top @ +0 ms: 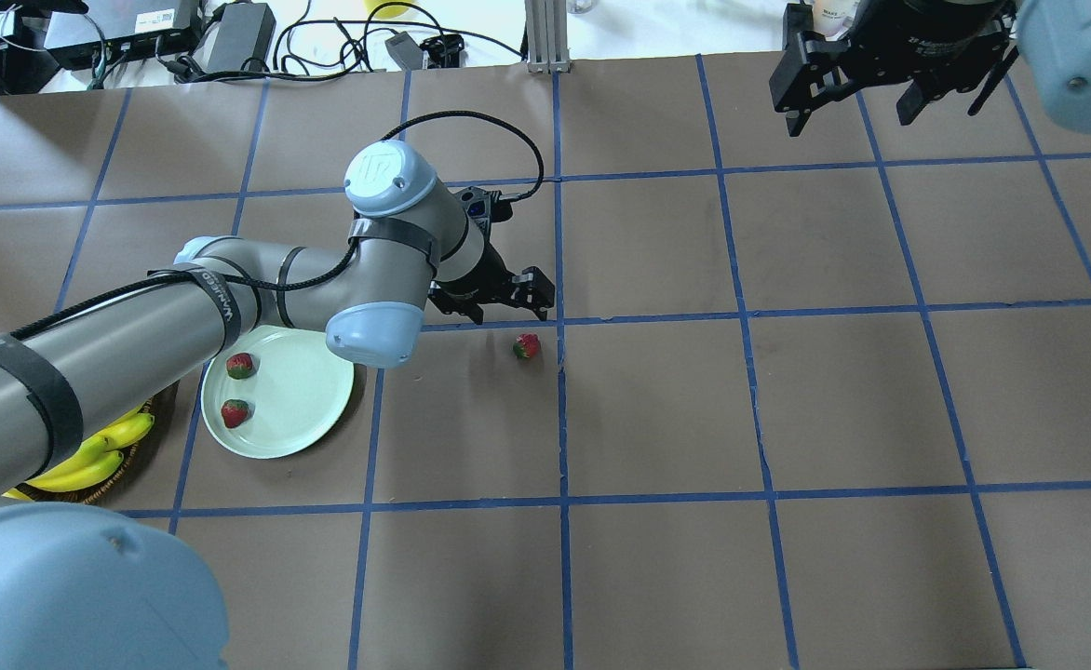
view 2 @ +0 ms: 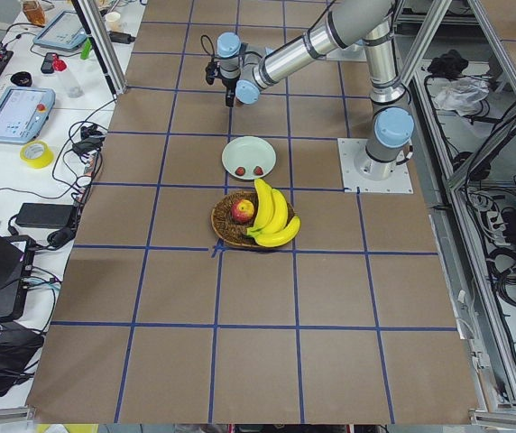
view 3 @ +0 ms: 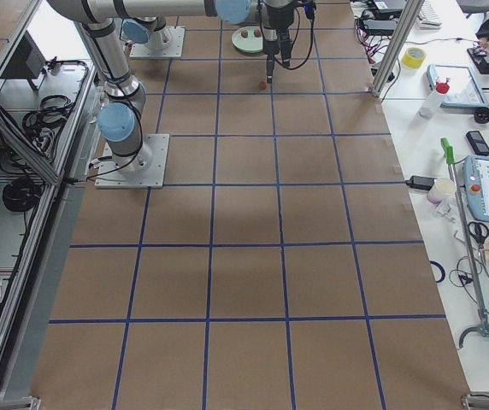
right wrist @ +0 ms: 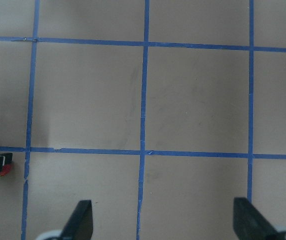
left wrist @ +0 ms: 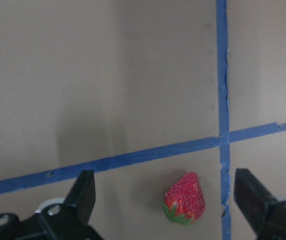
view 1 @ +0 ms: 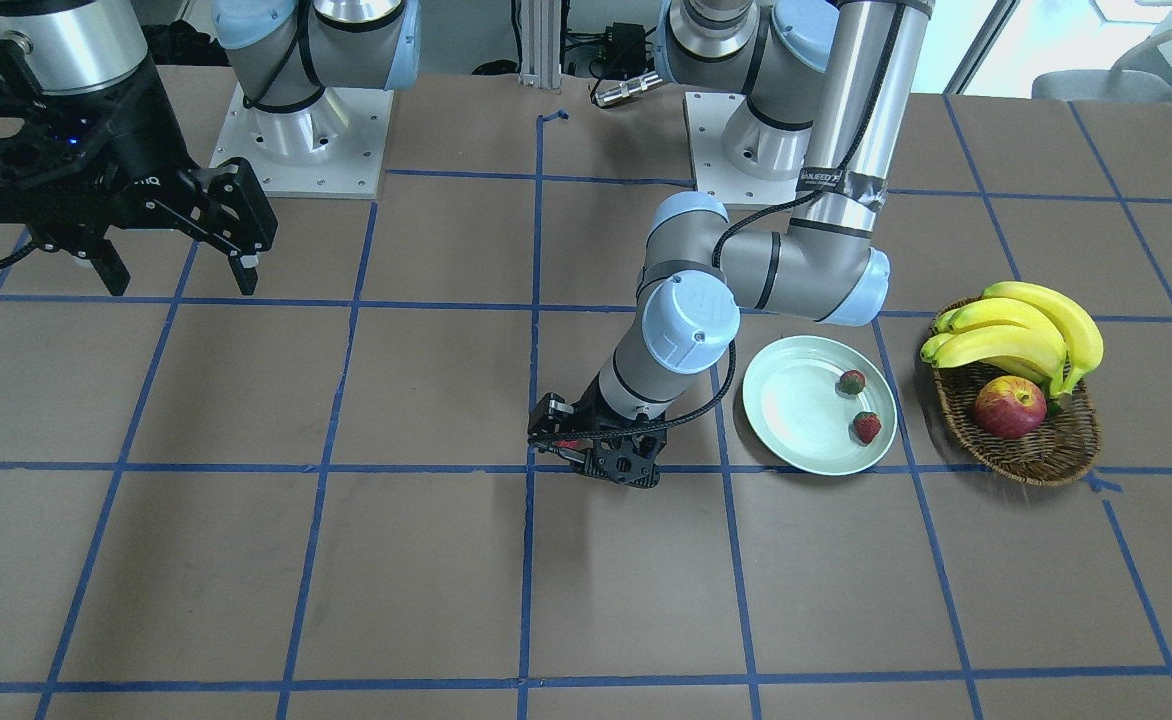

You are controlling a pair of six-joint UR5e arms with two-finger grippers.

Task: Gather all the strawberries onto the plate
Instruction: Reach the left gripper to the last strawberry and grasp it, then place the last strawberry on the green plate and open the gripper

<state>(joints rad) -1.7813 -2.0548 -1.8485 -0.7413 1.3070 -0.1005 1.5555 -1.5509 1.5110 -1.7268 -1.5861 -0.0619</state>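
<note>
A brown table point(top: 787, 419) ruled into squares by blue tape lines point(top: 748, 409) fills every view, with cables and power bricks along its far edge in the overhead view; the pale mint plate point(top: 299, 405) sits on it, and two strawberries lie inside it, one point(top: 239, 366) near the rim and the other point(top: 235, 412) just beside it, both on the half of the plate towards the wicker basket point(view 1: 1046, 452); that basket stands near the plate, apart from its rim, and holds a bunch of bananas point(view 1: 1026, 330) and a red apple point(view 1: 1009, 407); the third strawberry point(top: 527, 346) lies on the bare table, well apart from the plate on the side away from the basket, close to a crossing of two tape lines, its green cap pointing down in the left wrist view; the left gripper point(top: 506, 300) hangs over this berry with its jaws spread wide, holding nothing; the left wrist view shows one finger point(left wrist: 83, 192) to each side of the berry and clear of it; the right gripper point(view 1: 178, 272) is raised above the table, far from the plate, beyond the loose berry; its jaws are also spread apart and empty, with only taped table beneath it in its wrist view.
</note>
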